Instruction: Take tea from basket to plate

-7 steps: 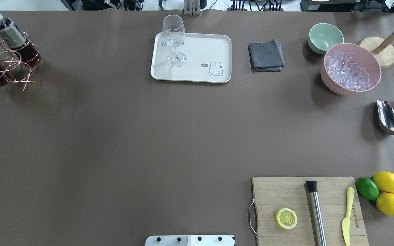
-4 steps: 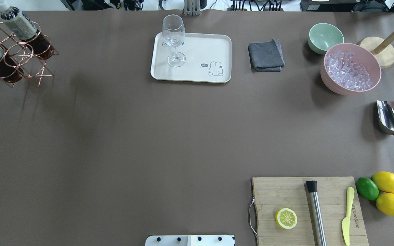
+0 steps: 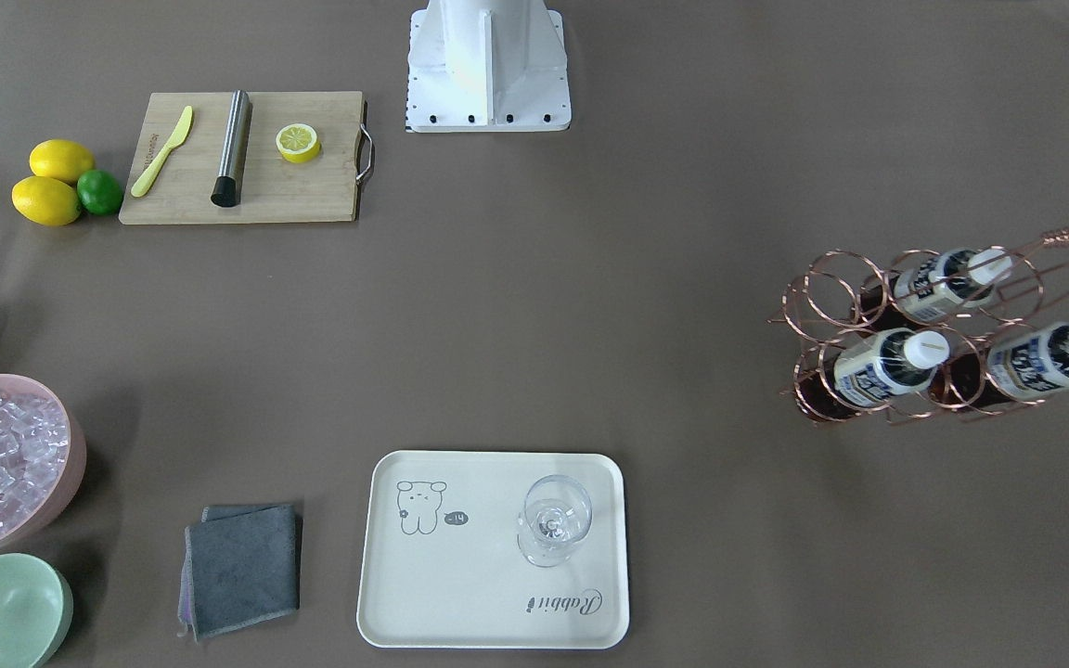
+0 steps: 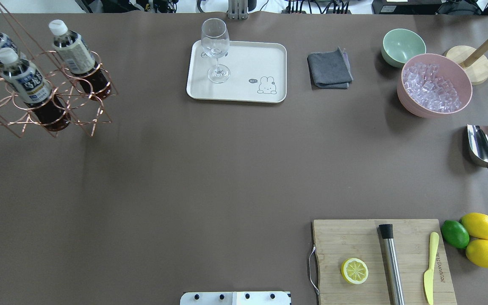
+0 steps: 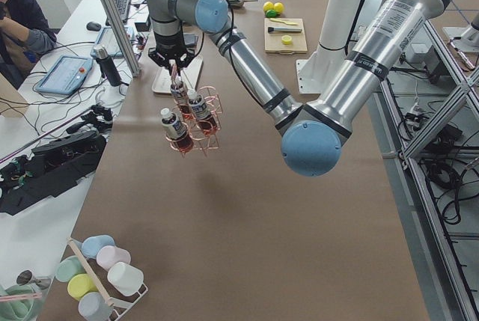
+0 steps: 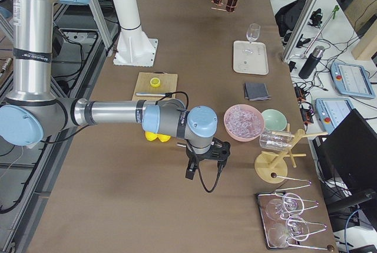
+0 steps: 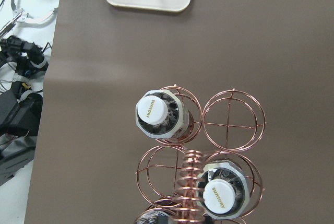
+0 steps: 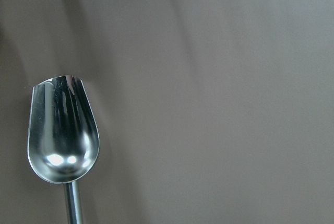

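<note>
Three tea bottles stand in the copper wire basket, which hangs under the left hand, well apart from the cream rabbit tray (a wine glass stands on it). The right hand hovers over a steel scoop, far from that tray. The left hand is closed, the right hand open.

the basket, rose-gold wire with six ring cells and a coiled handle, hangs clear of the counter, well off to the robot's left of the plate. three of its cells hold tea: small clear bottles of dark brown drink, white caps up, pale labels. the plate is cream, rectangular and round-cornered, with a cartoon rabbit and "rabbit" script, and lies flat.
</note>
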`<state>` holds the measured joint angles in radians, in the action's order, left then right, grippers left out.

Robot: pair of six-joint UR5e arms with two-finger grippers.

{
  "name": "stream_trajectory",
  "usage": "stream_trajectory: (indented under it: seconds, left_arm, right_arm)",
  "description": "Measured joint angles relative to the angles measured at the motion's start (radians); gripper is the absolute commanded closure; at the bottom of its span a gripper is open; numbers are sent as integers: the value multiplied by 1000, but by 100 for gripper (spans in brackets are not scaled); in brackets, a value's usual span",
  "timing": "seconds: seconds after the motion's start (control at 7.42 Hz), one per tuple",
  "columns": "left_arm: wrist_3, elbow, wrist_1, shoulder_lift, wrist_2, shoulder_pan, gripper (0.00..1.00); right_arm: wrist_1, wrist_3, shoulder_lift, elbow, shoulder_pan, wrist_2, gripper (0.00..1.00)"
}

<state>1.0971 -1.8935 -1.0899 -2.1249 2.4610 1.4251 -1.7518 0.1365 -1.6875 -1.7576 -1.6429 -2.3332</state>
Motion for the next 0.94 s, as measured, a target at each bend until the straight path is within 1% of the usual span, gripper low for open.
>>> stream_trajectory:
  seconds: [0.13, 0.27, 0.54, 0.81, 0.94]
  left_arm:
    - [-62, -34, 2, -24, -4, -51, 100]
    - [-147, -71, 2, -53, -35, -116, 100]
    - [-320, -136, -2, -121, -145, -277, 100]
    - [-452, -144, -7, -190, -202, -417, 100]
    - [-513, -143, -13, -220, -245, -481, 100]
  right_arm:
    - [0, 0, -1, -3, 0, 0, 0]
    - [0, 1, -1, -6, 0, 0, 0]
    - [0, 1, -1, -9, 3, 0, 0]
    - [-1, 0, 0, -20, 17, -1, 0]
    - [-1, 1, 18, -24, 72, 12, 0]
